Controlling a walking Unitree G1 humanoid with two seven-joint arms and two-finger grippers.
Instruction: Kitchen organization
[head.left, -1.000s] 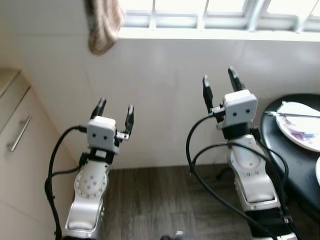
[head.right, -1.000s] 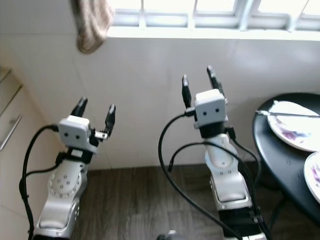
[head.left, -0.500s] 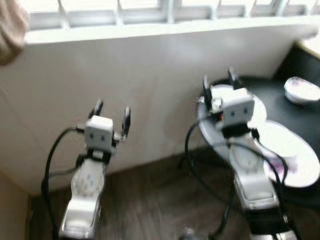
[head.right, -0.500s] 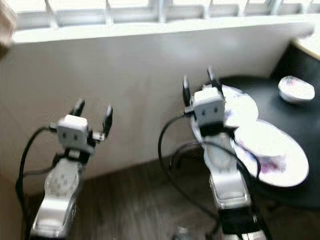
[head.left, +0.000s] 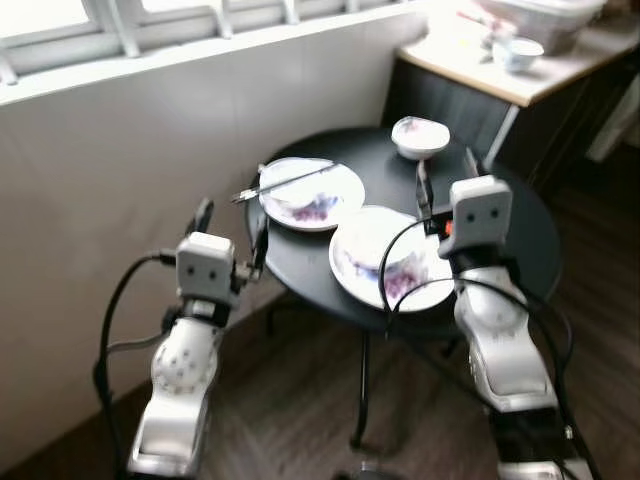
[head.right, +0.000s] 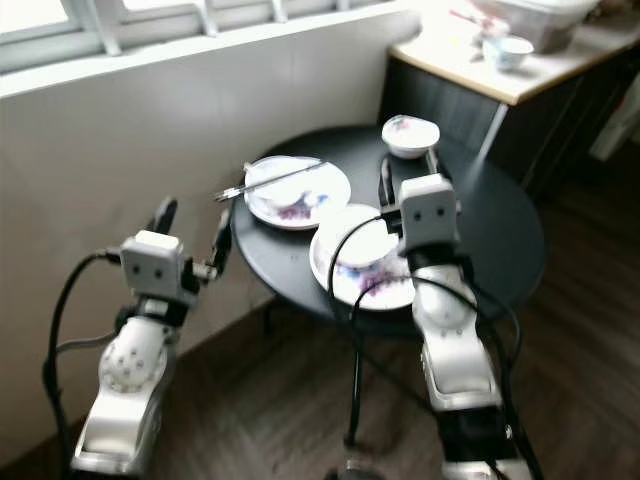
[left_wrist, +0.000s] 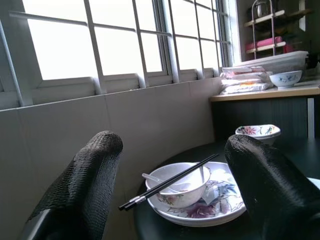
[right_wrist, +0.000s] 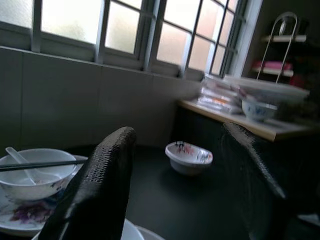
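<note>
While both arms hover raised, you have the round black tabletop (head.left: 520, 235) as your landmark. Your left end effector (head.left: 232, 228) sits just off its window-side edge, fingers spread and empty. Your right end effector (head.left: 445, 180) hangs over it, likewise spread and empty. On it, a white floral plate (head.left: 345, 188) near the window carries a white bowl (left_wrist: 176, 186) with black chopsticks (head.left: 285, 181) across it; a second floral plate (head.left: 385, 270) lies beside, and a small floral bowl (head.left: 420, 136) stands at the far edge.
</note>
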